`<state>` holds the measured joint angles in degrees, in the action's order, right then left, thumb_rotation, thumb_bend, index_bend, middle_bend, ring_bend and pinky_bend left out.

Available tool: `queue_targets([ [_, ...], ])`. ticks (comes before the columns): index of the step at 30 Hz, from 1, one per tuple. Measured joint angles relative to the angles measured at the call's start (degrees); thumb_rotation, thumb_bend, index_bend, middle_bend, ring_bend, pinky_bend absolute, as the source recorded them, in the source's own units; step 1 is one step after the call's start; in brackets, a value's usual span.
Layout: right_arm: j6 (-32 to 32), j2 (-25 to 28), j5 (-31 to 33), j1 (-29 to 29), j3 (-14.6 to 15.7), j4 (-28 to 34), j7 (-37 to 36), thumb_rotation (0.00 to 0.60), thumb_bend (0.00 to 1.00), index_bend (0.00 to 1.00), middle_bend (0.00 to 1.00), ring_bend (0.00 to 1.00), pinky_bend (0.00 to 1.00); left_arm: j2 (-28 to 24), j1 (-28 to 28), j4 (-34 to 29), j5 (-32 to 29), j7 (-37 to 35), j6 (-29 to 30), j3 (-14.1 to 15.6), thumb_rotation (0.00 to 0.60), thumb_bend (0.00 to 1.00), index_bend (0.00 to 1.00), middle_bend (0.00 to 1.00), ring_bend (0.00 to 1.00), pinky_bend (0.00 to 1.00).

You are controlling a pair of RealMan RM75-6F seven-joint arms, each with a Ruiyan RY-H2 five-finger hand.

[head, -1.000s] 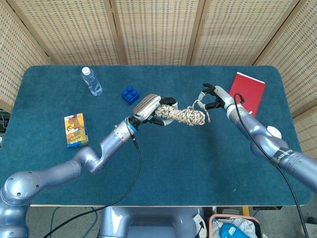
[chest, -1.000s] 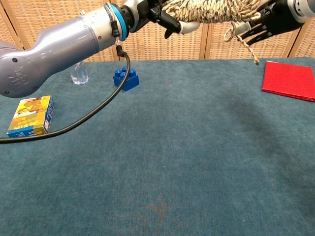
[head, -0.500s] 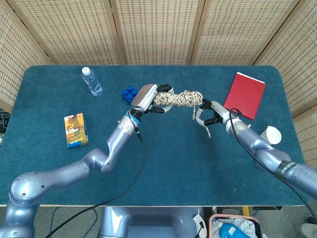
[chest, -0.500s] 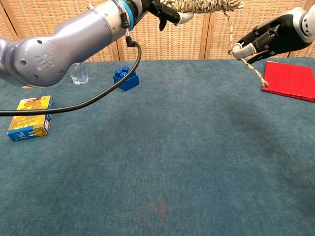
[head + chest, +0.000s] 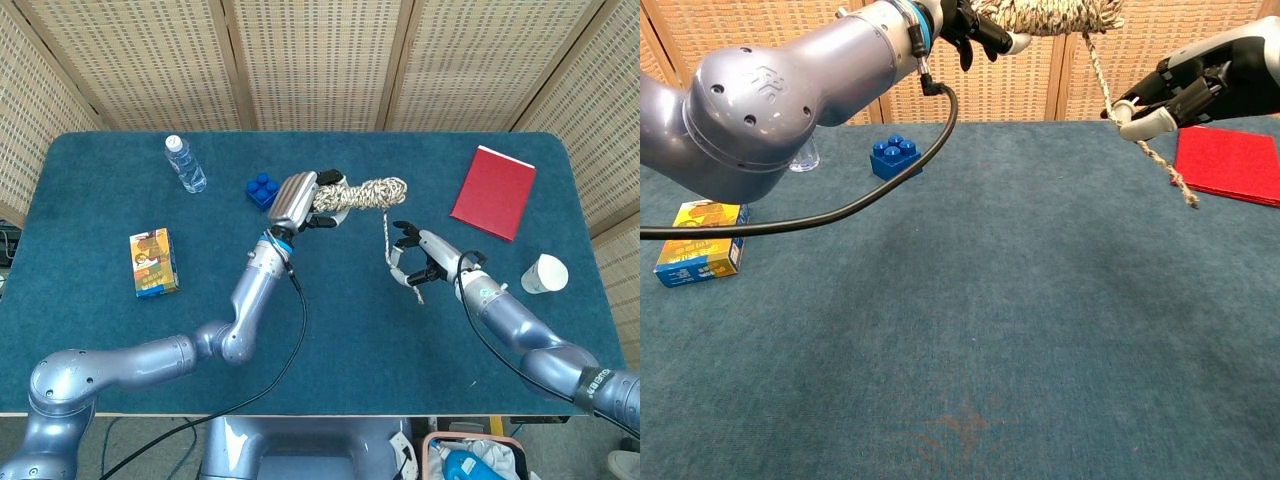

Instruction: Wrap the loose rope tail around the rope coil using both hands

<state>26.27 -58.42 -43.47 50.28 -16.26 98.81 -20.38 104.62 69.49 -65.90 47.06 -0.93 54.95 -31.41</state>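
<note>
My left hand (image 5: 305, 200) (image 5: 970, 22) holds one end of the beige rope coil (image 5: 368, 193) (image 5: 1052, 14) up in the air above the table. A loose rope tail (image 5: 385, 232) (image 5: 1099, 75) drops from the coil's right end down to my right hand (image 5: 412, 257) (image 5: 1165, 95), where it is draped over the fingertips. The frayed tip (image 5: 1170, 178) hangs below that hand. My right hand sits lower than the coil and toward the table's front.
On the blue table (image 5: 330, 330) lie a red notebook (image 5: 494, 192) (image 5: 1230, 163) at the right, a blue brick (image 5: 262, 190) (image 5: 894, 158), a water bottle (image 5: 186, 165), a yellow and blue box (image 5: 153, 262) (image 5: 702, 240) at the left, and a paper cup (image 5: 544, 273).
My left hand has carried the coil back. My right hand has drawn the tail out, down and toward the front of the table.
</note>
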Motion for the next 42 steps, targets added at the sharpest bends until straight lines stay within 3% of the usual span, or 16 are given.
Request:
queue_targets([
  [6,2.45,-0.05,0.54,-0.33,1.63,2.19,1.78,0.6,0.52,0.71,0.0,0.0,0.0,0.7,0.3,-2.06,-4.24,5.06,2.68,-1.83,0.6,0.61,0.81,0.69,0.56,0.7],
  [8,2.81,-0.13,0.41,-0.43,2.01,2.72,2.23,0.6,0.47,0.66,0.0,0.0,0.0,0.87,0.38,-2.66,-5.1,6.2,3.43,-2.3,0.6,0.61,0.81,0.69,0.56,0.7],
  [9,2.78,-0.15,0.09,-0.5,2.05,2.75,2.32,0.6,0.38,0.57,0.0,0.0,0.0,0.88,0.38,-2.9,-5.27,6.44,3.49,-2.42,0.6,0.62,0.81,0.69,0.56,0.7],
  [10,2.83,-0.2,-0.39,-0.6,2.07,2.74,2.44,0.6,0.24,0.42,0.0,0.0,0.0,0.86,0.35,-3.02,-5.29,6.66,3.54,-2.45,0.6,0.62,0.81,0.69,0.56,0.7],
  [12,3.09,-0.35,-1.99,-0.96,2.07,2.66,2.66,0.6,0.05,0.14,0.0,0.0,0.0,0.81,0.16,-3.32,-5.14,6.82,3.61,-2.42,0.6,0.62,0.81,0.69,0.56,0.7],
  [13,3.25,-0.42,-2.85,-1.19,2.02,2.6,2.69,0.6,0.0,0.04,0.0,0.0,0.0,0.77,0.05,-3.47,-5.13,6.84,3.57,-2.39,0.6,0.62,0.81,0.69,0.56,0.7],
  [14,3.59,-0.53,-4.15,-1.6,1.92,2.51,2.68,0.6,0.0,0.01,0.0,0.0,0.0,0.7,-0.08,-3.67,-5.1,6.87,3.51,-2.37,0.6,0.62,0.81,0.69,0.56,0.7],
  [23,10.46,-1.7,-12.76,-6.52,1.53,0.86,2.16,0.6,0.0,0.0,0.0,0.0,0.0,-0.3,-0.82,-6.23,-3.61,6.83,3.81,-2.26,0.6,0.62,0.81,0.69,0.56,0.7],
  [30,12.9,-1.34,-14.92,-8.54,3.16,-2.0,4.34,0.6,0.0,0.0,0.0,0.0,0.0,-1.84,-1.45,-9.25,-2.66,7.67,5.07,-2.51,0.6,0.61,0.81,0.69,0.56,0.7],
  [42,26.71,-5.18,-20.81,-15.31,7.56,-14.84,11.29,0.6,0.0,0.0,0.0,0.0,0.0,-7.58,-4.57,-18.18,-1.89,9.91,7.82,-2.72,0.6,0.62,0.81,0.69,0.56,0.7],
])
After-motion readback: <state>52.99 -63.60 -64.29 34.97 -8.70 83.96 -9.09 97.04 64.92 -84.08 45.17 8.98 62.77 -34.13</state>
